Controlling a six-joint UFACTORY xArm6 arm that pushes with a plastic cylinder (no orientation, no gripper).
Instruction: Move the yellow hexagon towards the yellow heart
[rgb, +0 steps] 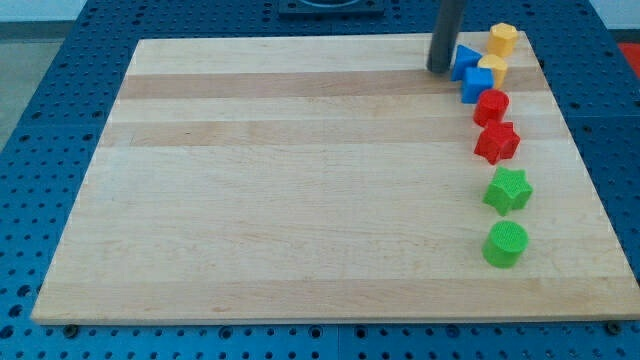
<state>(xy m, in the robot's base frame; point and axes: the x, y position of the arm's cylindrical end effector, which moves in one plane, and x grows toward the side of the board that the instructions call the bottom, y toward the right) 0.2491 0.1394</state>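
Yellow hexagon (502, 38) sits at the wooden board's (300, 180) top right corner, to the right of our tip (439, 69), blue blocks (468, 72) between. Yellow heart (493, 70) lies just below it. We carry no pincer.

Single view, high, angled down over whole board (300, 200).

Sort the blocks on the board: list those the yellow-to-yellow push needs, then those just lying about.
Needed: yellow hexagon, yellow heart, my tip left of the blue blocks.

Lying about: two blue blocks, red cylinder, red star, green star, green cylinder.
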